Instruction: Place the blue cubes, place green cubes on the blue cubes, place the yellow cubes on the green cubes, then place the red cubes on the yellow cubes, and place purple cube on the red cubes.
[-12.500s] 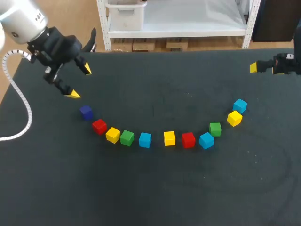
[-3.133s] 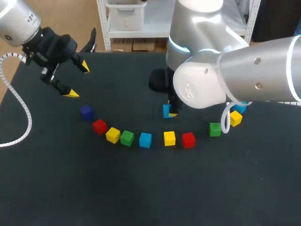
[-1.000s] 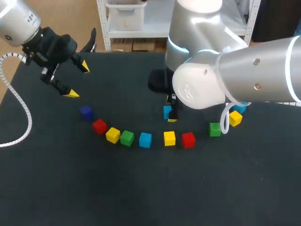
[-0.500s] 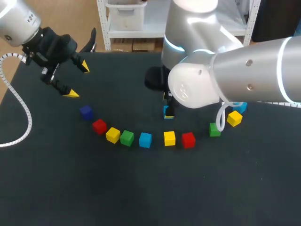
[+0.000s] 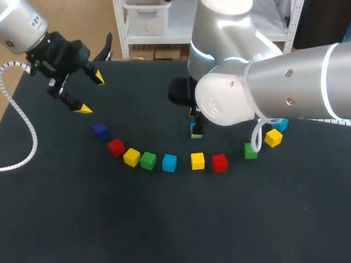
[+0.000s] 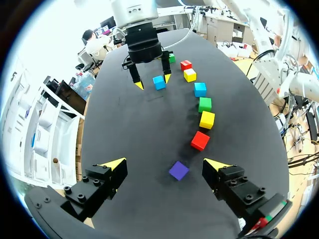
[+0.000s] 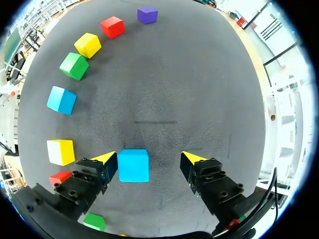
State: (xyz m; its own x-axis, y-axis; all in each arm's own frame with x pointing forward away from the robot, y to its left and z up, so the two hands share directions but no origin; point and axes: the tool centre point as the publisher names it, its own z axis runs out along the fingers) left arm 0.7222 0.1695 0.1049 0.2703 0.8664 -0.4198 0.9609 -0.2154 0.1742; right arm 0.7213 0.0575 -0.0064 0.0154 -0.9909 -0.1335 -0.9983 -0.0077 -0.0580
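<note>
Eleven cubes lay on the dark table (image 5: 164, 219). Nearest to us ran the low part of a curved row: a green cube (image 5: 147, 160), a blue cube (image 5: 169, 162), a yellow cube (image 5: 197, 160) and a red cube (image 5: 219, 163), side by side with small gaps between them. From there the row bent away from us at both ends. On our left it went through a second yellow cube (image 5: 131, 157) and a second red cube (image 5: 115, 147) to the purple cube (image 5: 100, 130) at its tip. On our right it went through a second green cube (image 5: 250, 150) and a third yellow cube (image 5: 273, 137) to a second blue cube (image 5: 281, 124), partly hidden behind our right arm (image 5: 274, 82).

Beyond the middle of the row and apart from it, a third blue cube (image 7: 133, 166) sat flat on the table. Our right gripper (image 7: 148, 159) hung over it with its fingers spread wide. In the right wrist view the cube lay between the yellow tips, close against one finger and well clear of the other, so we did not have it clamped. We could not tell whether the nearer finger touched it.

Farther off, toward the far left corner, our left gripper (image 5: 91, 93) hovered above the table past the purple cube, its two fingers wide apart. In the left wrist view the purple cube lay on the table just ahead of the gap between those tips.
</note>
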